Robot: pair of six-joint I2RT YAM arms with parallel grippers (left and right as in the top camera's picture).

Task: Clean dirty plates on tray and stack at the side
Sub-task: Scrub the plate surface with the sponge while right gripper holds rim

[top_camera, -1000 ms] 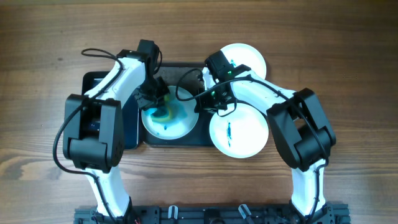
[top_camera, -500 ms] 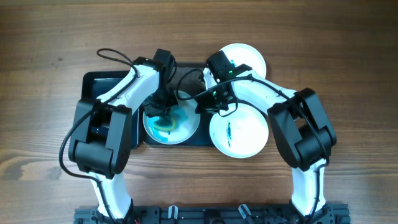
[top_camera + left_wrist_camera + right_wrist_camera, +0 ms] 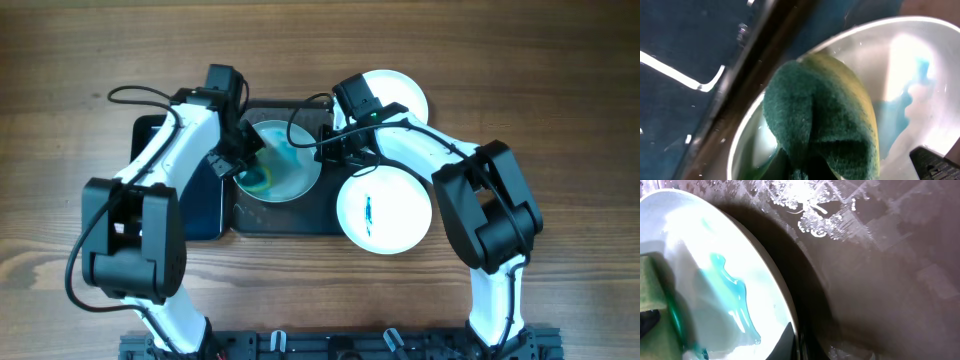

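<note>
L jaws pinch sponge [image 3: 815, 120] on smeared plate [image 3: 295, 175] in tray [image 3: 290, 220]; R jaws pinch plate's rim.

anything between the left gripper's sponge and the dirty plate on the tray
Nothing visible. The sponge in the left gripper lies right on the plate, beside its blue-green smear, over the tray. The right gripper holds the plate's rim on the side opposite the sponge, clear of it.

both arms reaching inward, left pincer [image 3: 244, 163] clamped, right pincer [image 3: 323, 150] clamped
</note>
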